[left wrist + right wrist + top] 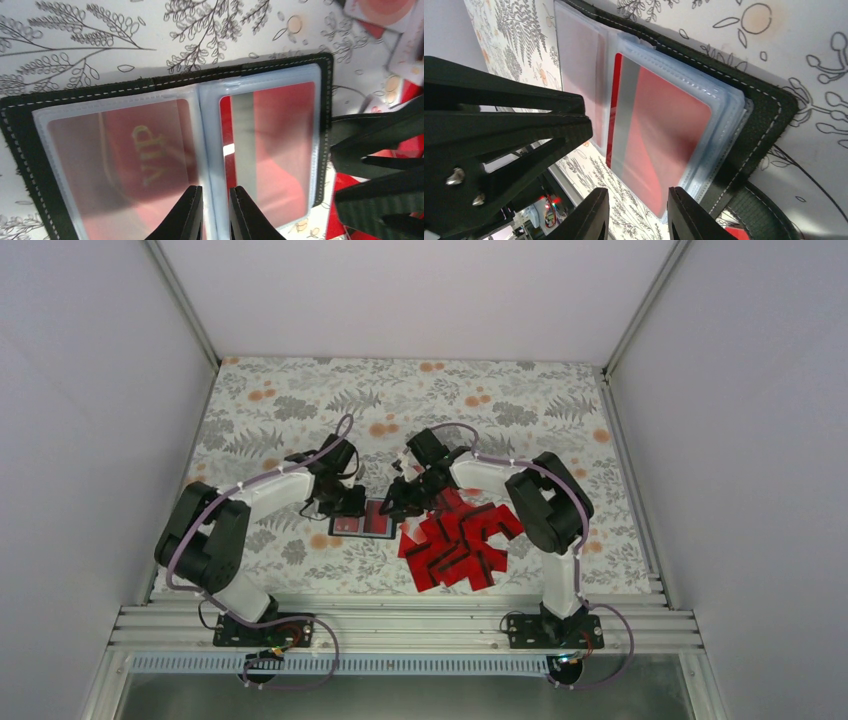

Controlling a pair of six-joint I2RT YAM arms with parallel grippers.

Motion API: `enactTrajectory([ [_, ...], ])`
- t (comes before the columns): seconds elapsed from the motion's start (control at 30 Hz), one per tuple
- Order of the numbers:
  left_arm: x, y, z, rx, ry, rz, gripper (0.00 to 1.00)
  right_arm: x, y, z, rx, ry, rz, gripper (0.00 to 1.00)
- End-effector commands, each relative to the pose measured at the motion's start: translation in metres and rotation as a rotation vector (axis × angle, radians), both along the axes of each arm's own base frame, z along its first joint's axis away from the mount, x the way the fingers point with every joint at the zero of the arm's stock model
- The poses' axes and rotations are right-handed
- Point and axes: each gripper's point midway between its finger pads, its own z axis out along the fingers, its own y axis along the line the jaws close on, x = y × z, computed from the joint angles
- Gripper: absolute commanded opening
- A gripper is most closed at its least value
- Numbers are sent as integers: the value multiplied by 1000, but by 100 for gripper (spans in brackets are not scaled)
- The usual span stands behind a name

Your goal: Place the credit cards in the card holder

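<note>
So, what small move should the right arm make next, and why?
Probably the right gripper should move to the loose credit cards and pick up another one. It looks open and empty above the card holder, and both visible pockets there are already filled.

All 3 views are brightly and evenly lit by diffuse light off the pale walls [80, 390]. Shadows on the cloth [520, 400] are faint and soft-edged. The top view is slightly soft. In the left wrist view, a milky sheen on the plastic sleeves of the card holder [200, 125] hazes the credit cards [285, 140]. That view's top-right corner is washed out and blurred.
</note>
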Motion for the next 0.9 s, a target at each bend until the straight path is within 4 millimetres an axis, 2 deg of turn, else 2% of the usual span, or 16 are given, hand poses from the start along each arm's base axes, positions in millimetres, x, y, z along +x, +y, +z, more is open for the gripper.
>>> enactTrajectory([
  [0.0, -4, -2, -14, -6, 20, -35, 15, -5, -2, -14, -35, 15, -8, 31],
  [0.37, -13, -6, -31, -16, 65, -60, 15, -4, 3, -25, -27, 44, -3, 31],
  [0.87, -17, -14, -39, -15, 82, -88, 15, 0, 7, -15, -42, 29, 3, 32],
])
